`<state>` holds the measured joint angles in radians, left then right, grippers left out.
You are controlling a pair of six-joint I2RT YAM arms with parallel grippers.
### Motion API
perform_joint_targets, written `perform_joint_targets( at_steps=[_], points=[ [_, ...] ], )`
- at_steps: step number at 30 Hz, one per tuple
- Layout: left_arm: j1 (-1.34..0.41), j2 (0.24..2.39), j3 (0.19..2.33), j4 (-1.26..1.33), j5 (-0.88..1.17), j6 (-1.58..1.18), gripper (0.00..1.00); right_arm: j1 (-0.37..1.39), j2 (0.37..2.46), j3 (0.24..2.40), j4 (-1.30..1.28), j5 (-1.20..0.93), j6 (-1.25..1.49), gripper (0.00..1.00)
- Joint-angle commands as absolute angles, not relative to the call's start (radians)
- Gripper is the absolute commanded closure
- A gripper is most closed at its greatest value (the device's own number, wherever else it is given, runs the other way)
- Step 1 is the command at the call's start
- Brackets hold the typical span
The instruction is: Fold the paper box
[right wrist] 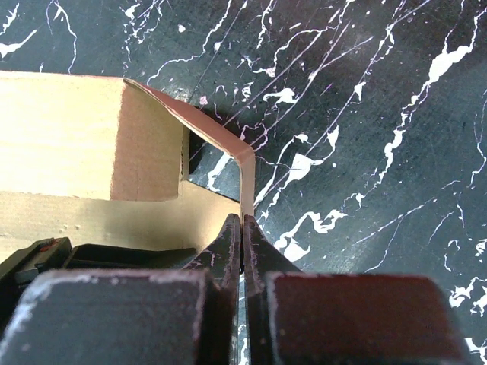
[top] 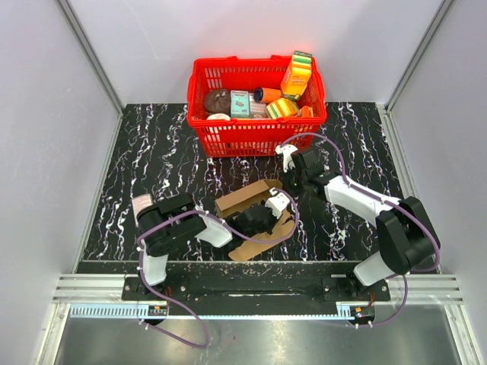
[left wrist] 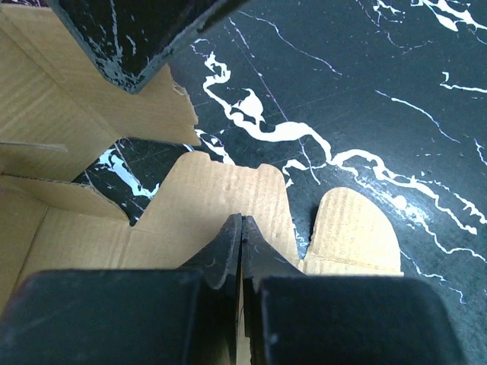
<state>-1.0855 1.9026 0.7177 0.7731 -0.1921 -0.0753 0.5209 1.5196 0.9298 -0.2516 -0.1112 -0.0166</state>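
The paper box (top: 242, 199) is a brown cardboard sheet, partly folded, lying in the middle of the table. My left gripper (top: 272, 219) is shut. In the left wrist view its tips (left wrist: 242, 220) lie over a flat flap of the box (left wrist: 228, 190), beside a rounded tab (left wrist: 351, 228). I see nothing clamped between them. My right gripper (top: 288, 186) is at the box's right end. In the right wrist view it (right wrist: 242, 220) is shut on the edge of a bent flap (right wrist: 221, 144), which curves up from the folded body (right wrist: 68, 137).
A red plastic basket (top: 251, 138) with colourful packages (top: 297, 74) stands at the back, just behind the right wrist. Black marbled table (top: 152, 152) lies around the box. A black scuffed part (left wrist: 129, 38) sits over the cardboard at the top left of the left wrist view.
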Motion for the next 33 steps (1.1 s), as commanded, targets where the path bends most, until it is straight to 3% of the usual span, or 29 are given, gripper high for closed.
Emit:
perform_joint_targets(
  at_steps=[1, 33],
  points=[
    [-1.088, 1.942, 0.762, 0.812, -0.206, -0.066, 1.0, 0.517, 1.502, 0.927, -0.232, -0.14, -0.006, 1.0],
    [-1.088, 1.95, 0.772, 0.761, -0.221, -0.063, 1.0, 0.518, 1.43, 0.897, -0.321, -0.189, 0.08, 1.0]
  ],
)
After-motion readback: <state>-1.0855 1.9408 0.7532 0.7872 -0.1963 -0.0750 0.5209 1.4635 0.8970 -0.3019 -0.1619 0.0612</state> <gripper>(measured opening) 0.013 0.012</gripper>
